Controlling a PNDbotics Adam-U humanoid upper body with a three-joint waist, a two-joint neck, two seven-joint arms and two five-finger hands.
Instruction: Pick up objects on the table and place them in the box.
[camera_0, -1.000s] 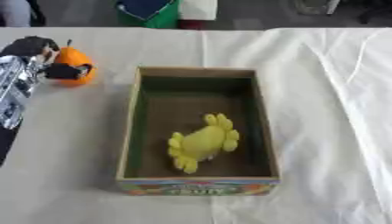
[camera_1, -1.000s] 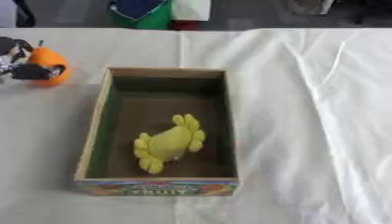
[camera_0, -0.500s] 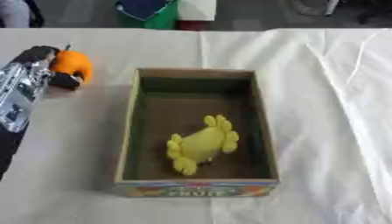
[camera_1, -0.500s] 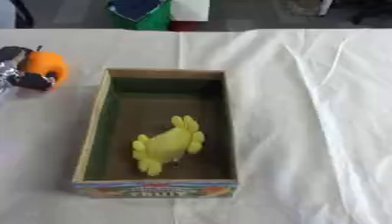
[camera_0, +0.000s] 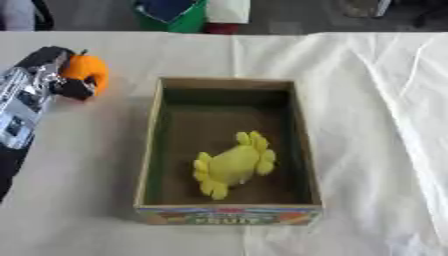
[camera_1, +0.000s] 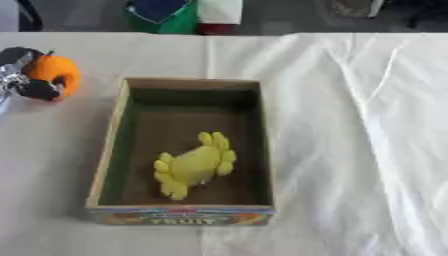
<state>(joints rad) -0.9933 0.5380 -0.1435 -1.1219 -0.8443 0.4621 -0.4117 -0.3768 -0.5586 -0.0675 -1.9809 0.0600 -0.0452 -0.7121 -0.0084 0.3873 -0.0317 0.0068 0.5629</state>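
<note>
The left hand (camera_0: 54, 75) covers part of the orange fruit (camera_0: 87, 74). The picture's left edge cuts off its arm.

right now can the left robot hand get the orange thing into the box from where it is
Probably yes. The left robot hand already has its fingers curled round the orange object, just left of the box. The box is open-topped and only the yellow toy lies inside, towards the near end, so the far end looks free.
</note>
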